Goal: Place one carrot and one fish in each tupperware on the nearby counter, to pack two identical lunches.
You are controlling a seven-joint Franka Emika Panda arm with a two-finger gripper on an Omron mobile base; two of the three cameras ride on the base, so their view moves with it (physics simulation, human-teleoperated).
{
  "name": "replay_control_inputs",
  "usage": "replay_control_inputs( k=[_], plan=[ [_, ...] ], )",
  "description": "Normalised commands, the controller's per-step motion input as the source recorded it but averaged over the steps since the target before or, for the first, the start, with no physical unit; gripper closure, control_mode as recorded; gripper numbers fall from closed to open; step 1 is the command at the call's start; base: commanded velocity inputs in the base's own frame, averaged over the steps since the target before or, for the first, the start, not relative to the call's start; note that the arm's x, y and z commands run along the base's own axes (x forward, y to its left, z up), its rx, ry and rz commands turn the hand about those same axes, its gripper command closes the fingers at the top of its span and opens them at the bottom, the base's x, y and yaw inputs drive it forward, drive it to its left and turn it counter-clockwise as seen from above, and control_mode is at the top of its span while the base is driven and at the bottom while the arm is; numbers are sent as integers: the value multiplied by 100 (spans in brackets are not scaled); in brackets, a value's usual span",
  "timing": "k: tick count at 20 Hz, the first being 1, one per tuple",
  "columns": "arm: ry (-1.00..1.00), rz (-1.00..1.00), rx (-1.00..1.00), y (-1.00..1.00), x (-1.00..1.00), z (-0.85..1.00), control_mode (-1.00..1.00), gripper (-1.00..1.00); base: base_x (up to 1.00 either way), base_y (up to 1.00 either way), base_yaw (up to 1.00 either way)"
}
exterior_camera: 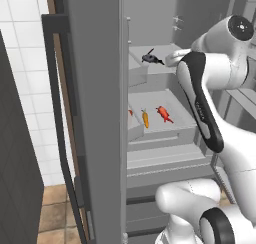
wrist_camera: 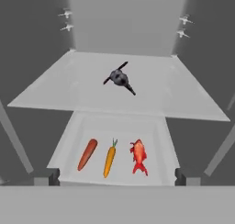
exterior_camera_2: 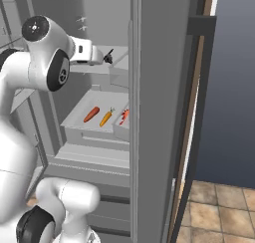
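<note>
On the upper shelf (wrist_camera: 151, 92) lay one fish (wrist_camera: 119, 78); below, in the drawer (wrist_camera: 158, 147), two carrots (wrist_camera: 87, 154) lay beside another fish (wrist_camera: 138, 157).

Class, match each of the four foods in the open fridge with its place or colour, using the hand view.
1. black fish
2. red fish
3. orange carrot
4. red-orange carrot

a. middle of the lower row
b. alone on the upper shelf
c. left end of the lower row
d. right end of the lower row

Pairs: 1-b, 2-d, 3-a, 4-c
</note>
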Motion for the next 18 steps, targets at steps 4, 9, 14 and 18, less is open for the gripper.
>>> replay_control_inputs(
  k=[4,9,14,18],
  plan=[
    [0,0,0,0,53,-9,-100,-100,0,0,0],
    [6,0,0,0,54,-6,-100,-100,0,0,0],
    [17,0,0,-3,54,-4,-100,-100,0,0,0],
    [13,0,0,-3,53,-3,-100,-100,0,0,0]
  ],
)
